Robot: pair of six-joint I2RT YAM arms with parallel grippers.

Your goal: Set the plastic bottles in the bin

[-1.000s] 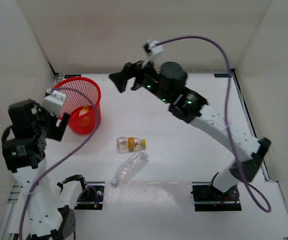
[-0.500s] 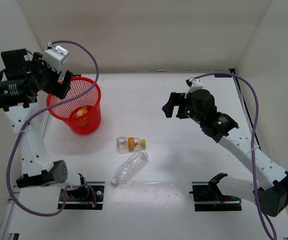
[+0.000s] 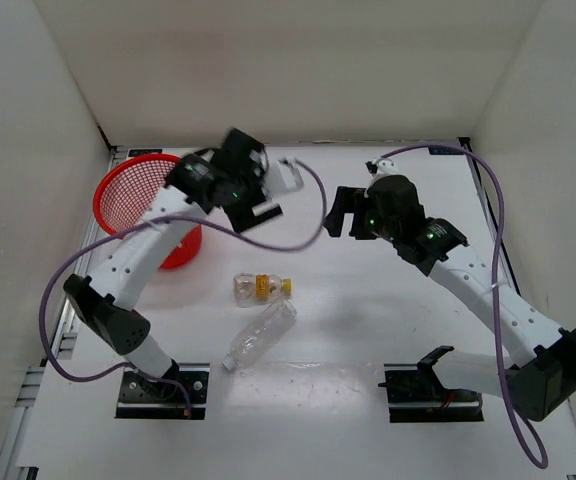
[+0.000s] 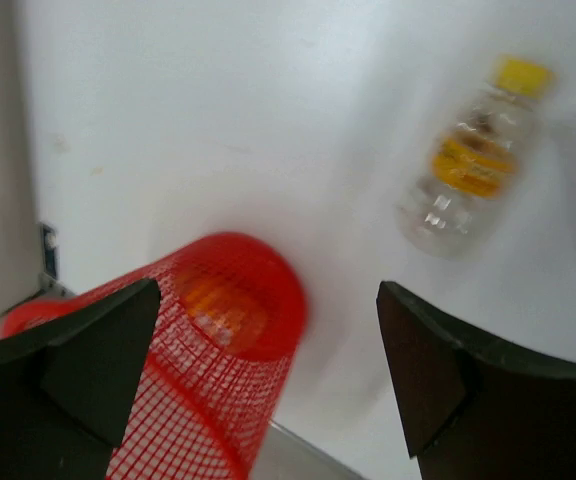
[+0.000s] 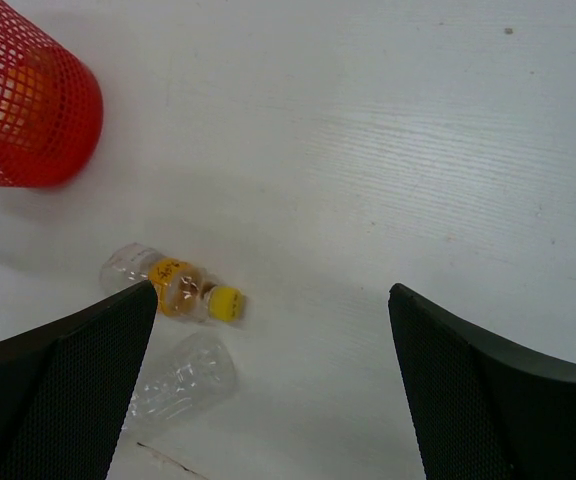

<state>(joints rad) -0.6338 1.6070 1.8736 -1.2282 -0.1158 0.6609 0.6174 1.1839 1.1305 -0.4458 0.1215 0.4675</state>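
Since the orange bottle lies inside the red mesh bin, glowing through its wall, I judge one of three done. The yellow-capped bottle and the crinkled clear bottle lie side by side on the table, apart from the bin. My left claw and right claw both gape wide, holding nothing.

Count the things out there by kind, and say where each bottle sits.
Bottles: 3, namely the orange bottle in the bin, and the yellow-label bottle and the crinkled bottle outside it.
Bins: 1.
Total: 4.
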